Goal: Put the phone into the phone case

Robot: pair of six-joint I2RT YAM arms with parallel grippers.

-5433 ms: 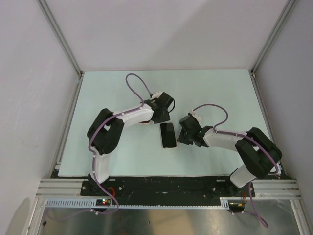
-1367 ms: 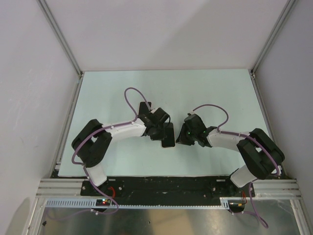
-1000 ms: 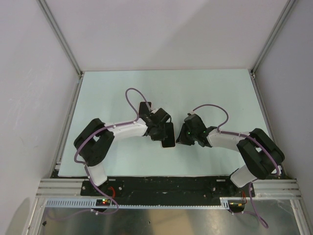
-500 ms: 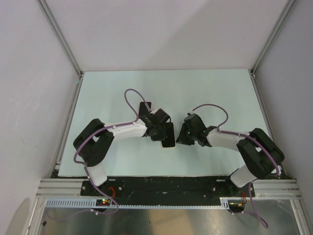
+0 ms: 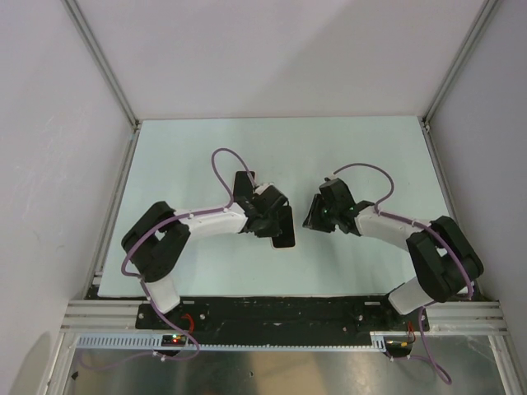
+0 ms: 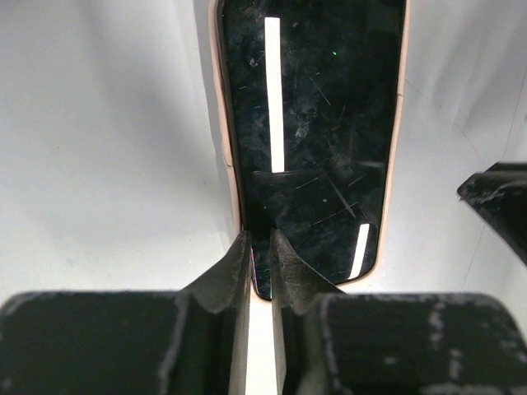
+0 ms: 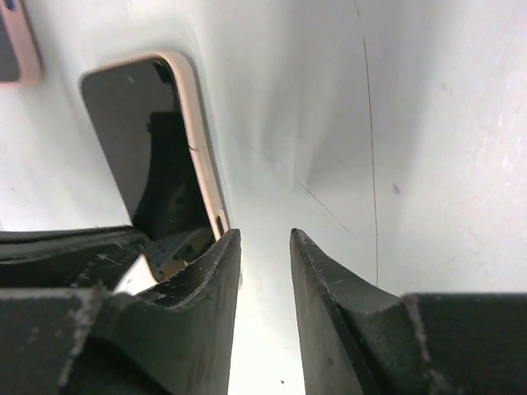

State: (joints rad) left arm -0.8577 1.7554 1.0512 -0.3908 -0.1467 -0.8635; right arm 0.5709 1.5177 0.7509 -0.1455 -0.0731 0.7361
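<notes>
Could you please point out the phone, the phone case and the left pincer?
the phone [image 6: 329, 123]: left wrist view, middle of its black screen.
the phone case [image 6: 221, 107]: left wrist view, pink rim beside the screen.
the left pincer [image 6: 259, 240]: left wrist view, gap between its fingertips.

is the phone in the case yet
In: pink case rim wraps both long sides and the near end of the phone.
</notes>
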